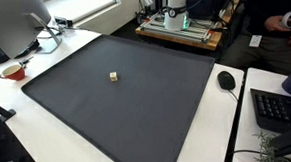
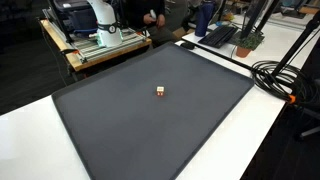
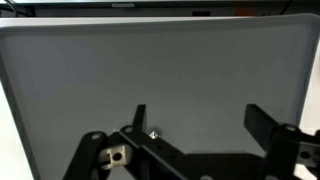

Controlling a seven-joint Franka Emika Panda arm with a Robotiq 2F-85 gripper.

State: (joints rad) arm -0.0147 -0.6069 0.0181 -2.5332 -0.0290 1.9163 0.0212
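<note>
A small pale cube with a red mark [image 1: 114, 77] [image 2: 160, 92] lies near the middle of a dark grey mat [image 1: 137, 116] [image 2: 120, 120] in both exterior views. In the wrist view my gripper [image 3: 200, 125] is open and empty, its two dark fingers spread wide above the mat [image 3: 160, 60]. The cube [image 3: 153, 133] shows small, just inside the left finger, and well below it. The gripper itself is out of both exterior views; only the white robot base [image 1: 176, 1] [image 2: 100, 18] shows at the back.
The mat lies on a white table. A monitor [image 1: 12, 23], a red cup [image 1: 13, 70], a mouse [image 1: 226, 80] and a keyboard [image 1: 282, 109] stand around it. Black cables [image 2: 280, 75] run along one edge. The robot stands on a wooden bench [image 1: 178, 29].
</note>
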